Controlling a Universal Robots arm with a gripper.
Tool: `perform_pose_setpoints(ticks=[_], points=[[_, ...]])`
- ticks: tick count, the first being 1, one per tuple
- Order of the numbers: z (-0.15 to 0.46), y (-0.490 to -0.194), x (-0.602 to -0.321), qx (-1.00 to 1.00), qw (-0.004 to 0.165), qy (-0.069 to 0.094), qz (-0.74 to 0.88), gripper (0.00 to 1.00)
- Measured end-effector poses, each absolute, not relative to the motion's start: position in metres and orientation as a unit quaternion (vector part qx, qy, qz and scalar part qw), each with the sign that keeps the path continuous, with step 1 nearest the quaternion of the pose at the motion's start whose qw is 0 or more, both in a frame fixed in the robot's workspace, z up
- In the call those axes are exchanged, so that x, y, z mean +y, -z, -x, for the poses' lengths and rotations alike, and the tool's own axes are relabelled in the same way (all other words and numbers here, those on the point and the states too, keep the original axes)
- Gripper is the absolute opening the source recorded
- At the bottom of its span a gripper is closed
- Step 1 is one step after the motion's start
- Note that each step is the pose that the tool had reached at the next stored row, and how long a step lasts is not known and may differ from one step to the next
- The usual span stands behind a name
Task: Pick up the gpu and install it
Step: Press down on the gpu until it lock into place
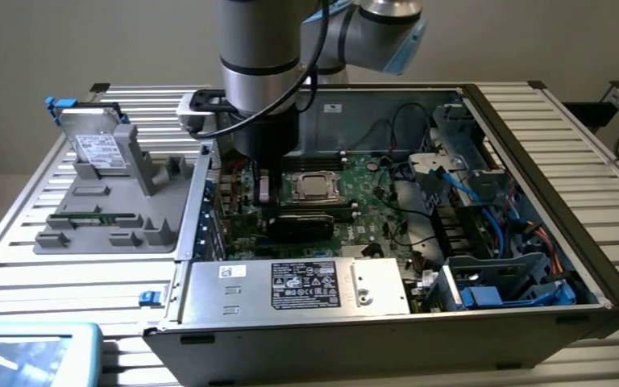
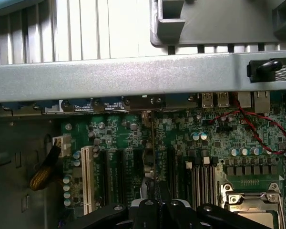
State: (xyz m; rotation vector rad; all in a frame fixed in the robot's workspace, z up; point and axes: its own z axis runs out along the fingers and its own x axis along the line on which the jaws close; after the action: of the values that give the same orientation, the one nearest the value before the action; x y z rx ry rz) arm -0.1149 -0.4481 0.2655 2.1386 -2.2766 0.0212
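Note:
The gpu (image 1: pixel 307 219) stands on edge inside the open computer case (image 1: pixel 567 266), low over the green motherboard (image 1: pixel 380 205), its black cooler block facing the exterior camera. My gripper (image 1: pixel 270 192) comes straight down on it and is shut on its top edge. In the wrist view the gpu (image 2: pixel 153 157) is a thin edge-on line running from my gripper (image 2: pixel 157 206) to the case's rear wall (image 2: pixel 133 78), lined up between the dark expansion slots. Whether it is fully seated in a slot I cannot tell.
A grey fixture tray (image 1: pixel 116 234) on the exterior view's left holds a silver hard drive (image 1: pixel 100 149) and a small green memory stick (image 1: pixel 94 218). The processor socket (image 1: pixel 315 185), power supply (image 1: pixel 299 286) and drive cage with blue cables (image 1: pixel 492 274) crowd the case. A white slot (image 2: pixel 89 176) lies beside the card.

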Motion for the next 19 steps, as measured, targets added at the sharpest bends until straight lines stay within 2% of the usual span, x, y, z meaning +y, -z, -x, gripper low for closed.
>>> perform_pose_setpoints(ticks=[3, 10, 19], points=[[0.115, -0.264, -0.448, -0.729, 0.009, -0.007, -0.685, 0.12], [0.098, -0.285, -0.448, -0.729, 0.011, -0.006, -0.685, 0.12], [0.089, -0.273, -0.449, -0.729, 0.011, -0.006, -0.685, 0.12]])
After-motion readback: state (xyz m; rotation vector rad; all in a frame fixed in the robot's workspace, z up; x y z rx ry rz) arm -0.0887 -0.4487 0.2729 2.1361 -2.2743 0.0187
